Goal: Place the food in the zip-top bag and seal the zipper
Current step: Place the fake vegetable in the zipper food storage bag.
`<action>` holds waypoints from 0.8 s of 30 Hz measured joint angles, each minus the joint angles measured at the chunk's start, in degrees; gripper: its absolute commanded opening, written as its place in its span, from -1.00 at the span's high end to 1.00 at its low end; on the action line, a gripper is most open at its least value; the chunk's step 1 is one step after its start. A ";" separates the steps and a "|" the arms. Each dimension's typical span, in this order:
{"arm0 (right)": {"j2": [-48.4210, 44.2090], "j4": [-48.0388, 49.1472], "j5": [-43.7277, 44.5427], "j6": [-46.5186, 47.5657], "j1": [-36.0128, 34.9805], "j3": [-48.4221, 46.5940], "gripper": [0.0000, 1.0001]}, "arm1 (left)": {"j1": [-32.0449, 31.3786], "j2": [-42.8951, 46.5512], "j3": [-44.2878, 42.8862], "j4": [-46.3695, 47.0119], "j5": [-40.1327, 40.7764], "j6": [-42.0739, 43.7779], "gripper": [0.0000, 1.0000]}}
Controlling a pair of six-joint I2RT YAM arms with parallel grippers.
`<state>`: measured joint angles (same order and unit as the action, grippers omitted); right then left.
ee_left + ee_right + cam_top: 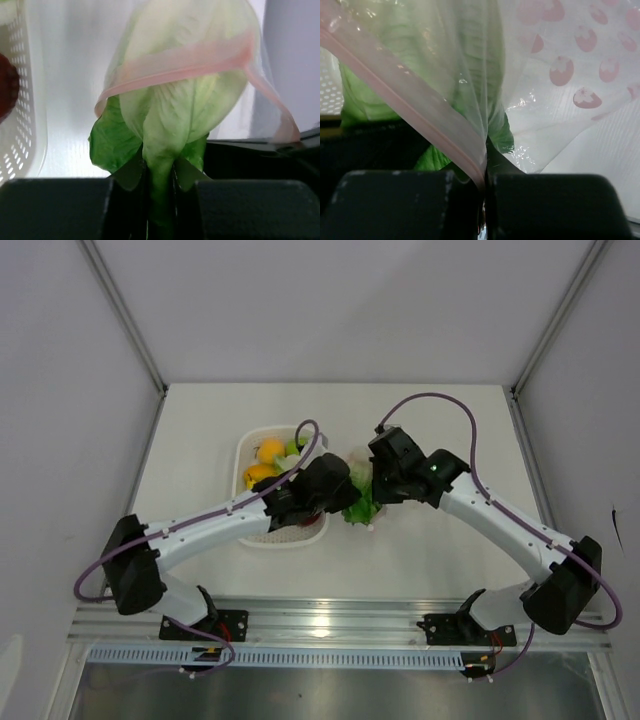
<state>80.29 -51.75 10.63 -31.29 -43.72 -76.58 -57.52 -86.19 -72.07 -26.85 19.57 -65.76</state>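
Observation:
My left gripper [160, 185] is shut on the stem of a leafy green-white lettuce [170, 115], whose head is partly inside the mouth of the clear zip-top bag [200, 30]. The pink zipper strip [190, 62] runs across the lettuce. My right gripper [485, 175] is shut on the bag's pink zipper edge [420, 120] and holds the bag [560, 100] open; the lettuce [470, 65] shows through the plastic. In the top view both grippers meet over the lettuce [362, 502] at the table's middle. Two orange-yellow fruits [266, 460] and a lime-green fruit [293, 448] lie in the basket.
The white perforated basket [245, 455] stands left of centre, partly under my left arm; its wall shows in the left wrist view [25, 115], with the dark red apple [6, 85] inside. Grey walls enclose the table on three sides.

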 measured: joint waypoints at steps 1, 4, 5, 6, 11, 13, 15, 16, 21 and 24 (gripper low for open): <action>-0.76 -0.07 -0.44 0.00 0.02 0.31 1.00 | 0.52 1.42 2.58 2.05 -1.01 -1.07 0.99; -2.73 0.44 -1.77 0.09 -0.46 1.73 1.00 | 1.84 7.91 12.26 10.16 -4.17 -5.77 0.99; -3.32 1.07 -2.14 0.22 -0.79 2.56 1.00 | 1.90 9.75 13.94 10.99 -4.96 -7.28 0.99; -3.80 1.53 -2.29 0.28 -1.16 3.39 1.00 | 1.90 10.97 14.36 11.04 -5.53 -8.33 0.99; -4.50 3.41 -1.68 0.31 -2.86 4.42 1.00 | 1.88 11.67 10.95 6.43 -6.01 -12.39 0.99; -4.50 3.41 -0.63 0.20 -3.61 4.20 1.00 | 1.88 10.84 8.50 3.58 -5.60 -13.55 0.99; -4.50 3.39 0.20 0.17 -3.82 3.82 1.00 | 1.88 10.12 7.02 1.88 -5.01 -14.62 0.99; -4.50 3.34 0.57 0.20 -3.82 3.76 1.00 | 1.88 9.73 6.47 1.36 -4.87 -14.91 0.99; -4.50 1.57 1.75 0.46 -3.78 3.67 1.00 | 1.99 5.16 0.81 -3.54 -6.29 -14.43 0.99; -4.50 -1.01 2.62 1.07 -3.41 2.69 1.00 | 2.32 2.08 -1.79 -4.15 -8.28 -11.91 0.99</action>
<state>75.79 -52.75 13.26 -30.22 -47.13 -73.89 -55.20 -84.12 -73.87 -31.00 11.29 -77.67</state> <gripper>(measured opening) 0.002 0.170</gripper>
